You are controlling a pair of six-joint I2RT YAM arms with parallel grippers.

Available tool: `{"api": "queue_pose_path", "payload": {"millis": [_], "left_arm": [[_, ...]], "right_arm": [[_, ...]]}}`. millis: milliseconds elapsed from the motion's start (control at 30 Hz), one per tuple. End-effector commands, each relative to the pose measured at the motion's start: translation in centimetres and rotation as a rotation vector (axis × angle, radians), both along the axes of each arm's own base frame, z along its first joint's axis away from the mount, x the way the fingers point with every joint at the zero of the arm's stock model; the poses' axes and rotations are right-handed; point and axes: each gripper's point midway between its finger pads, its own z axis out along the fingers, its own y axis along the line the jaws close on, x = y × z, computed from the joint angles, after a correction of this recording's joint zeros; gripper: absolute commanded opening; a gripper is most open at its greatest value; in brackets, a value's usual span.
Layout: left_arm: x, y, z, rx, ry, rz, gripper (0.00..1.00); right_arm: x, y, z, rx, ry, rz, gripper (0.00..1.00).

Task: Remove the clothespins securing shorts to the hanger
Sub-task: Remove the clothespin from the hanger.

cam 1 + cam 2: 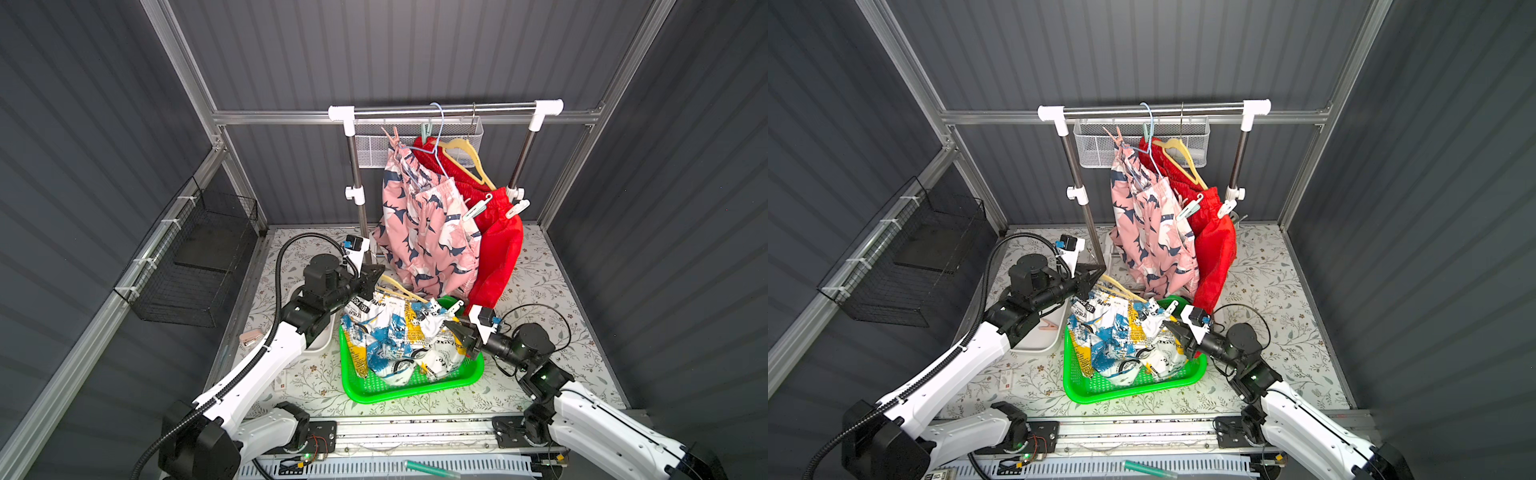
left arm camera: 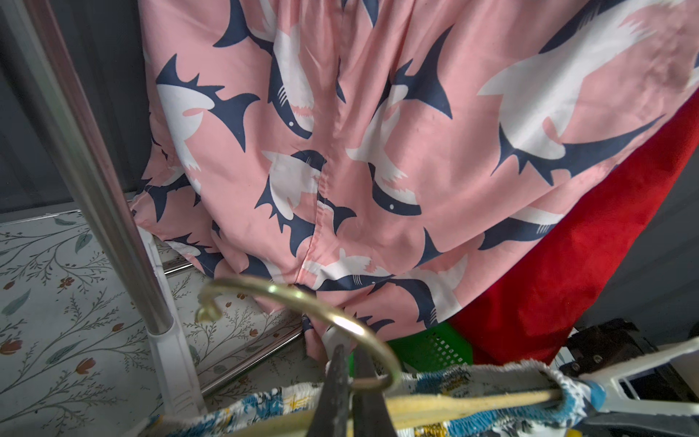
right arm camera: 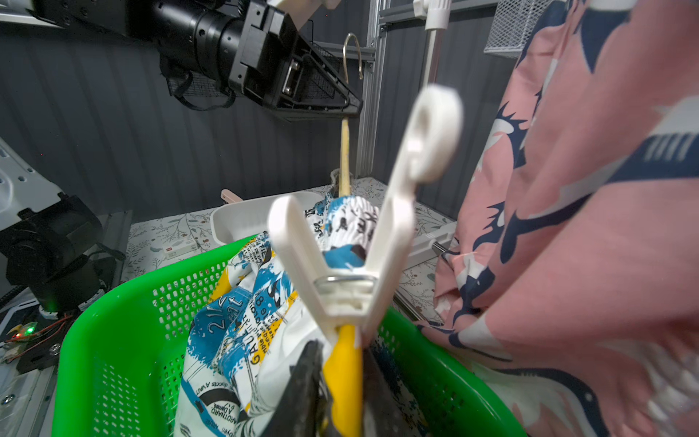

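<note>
L claw (image 2: 350,363) pinching tight on hanger hook (image 2: 302,299), R claw (image 3: 340,348) straddling white clothespin (image 3: 382,242) on printed shorts (image 3: 242,329), jaws partly apart, grip unclear

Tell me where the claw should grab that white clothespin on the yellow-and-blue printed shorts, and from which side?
Pinch the white clothespin by its two splayed legs, beyond the wire spring, with one claw finger on each outer face. The legs stand in an open V pointing away from the printed shorts, so it is probably best to come in from that free end, not the cloth side.
</note>
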Motion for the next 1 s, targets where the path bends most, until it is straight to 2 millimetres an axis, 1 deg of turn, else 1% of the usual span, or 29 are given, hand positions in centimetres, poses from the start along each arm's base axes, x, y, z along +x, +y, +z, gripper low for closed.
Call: {"api": "queue_pose_path", "payload": {"millis": [0,67,100,167,300,633,833,967], "left_arm": [[0.6,-0.1,0.9,0.026,0.004,0.01,0.0],[1.0,-0.1,0.7,0.037,0.023,0.026,0.0],[1.1,-0.1,0.6,0.034,0.026,0.034,0.0],[1.3,0.2,0.5,0.026,0.023,0.057,0.0],[1.4,0.3,0.3,0.033,0.027,0.061,0.0],[0.6,0.8,0.0,0.048,0.017,0.062,0.0],[0.2,1.1,0.1,0.049,0.006,0.066,0.0],[0.1,1.1,0.0,0.047,0.012,0.062,0.0]], "right_arm": [[-0.3,0.1,2.4,0.029,-0.018,0.016,0.54],[-0.8,0.1,2.2,0.019,0.001,0.034,0.62],[-1.0,0.1,2.1,0.015,0.005,0.032,0.65],[-1.0,-0.2,2.0,0.006,0.008,0.014,0.67],[-1.0,-0.6,2.6,0.009,-0.016,-0.015,0.72],[0.0,0.3,4.9,0.002,-0.028,-0.024,0.71],[0.7,0.3,5.2,-0.006,-0.019,-0.047,0.68],[0.9,0.4,5.2,-0.014,-0.016,-0.046,0.64]]}}
